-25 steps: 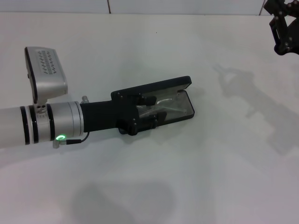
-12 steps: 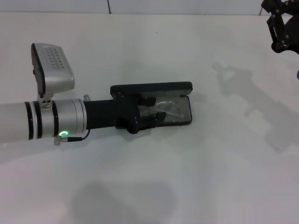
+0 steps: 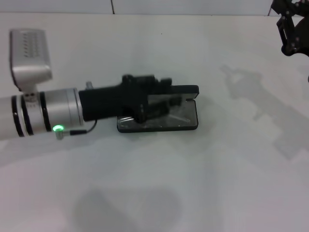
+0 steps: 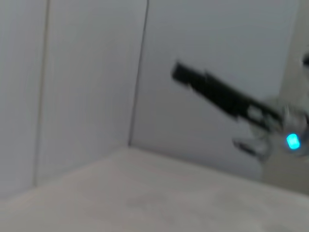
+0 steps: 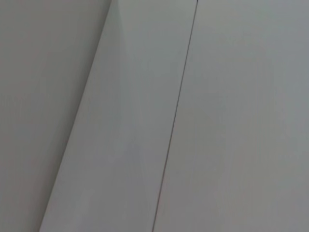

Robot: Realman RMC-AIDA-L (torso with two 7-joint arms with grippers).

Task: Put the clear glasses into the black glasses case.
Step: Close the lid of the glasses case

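The black glasses case point(image 3: 192, 124) lies open at the middle of the white table, its lid point(image 3: 186, 90) standing up along the far side. The clear glasses point(image 3: 179, 114) rest inside on the lining, partly hidden. My left gripper point(image 3: 160, 103) reaches in from the left, rolled on its side, over the case's left half and raised above the lid. The glasses' left part is hidden under it. My right gripper point(image 3: 292, 30) hangs parked at the far right corner, well away from the case. In the left wrist view the right arm point(image 4: 222, 96) shows as a blurred dark shape.
The white table point(image 3: 159, 183) runs to a white wall at the back. The left arm's silver forearm point(image 3: 38, 113) and its camera block point(image 3: 30, 53) lie over the table's left side. Arm shadows fall on the table at the right.
My left wrist has rolled, swinging its camera block up and to the left. The case has turned square to the table's front edge, and its lid now stands more upright.
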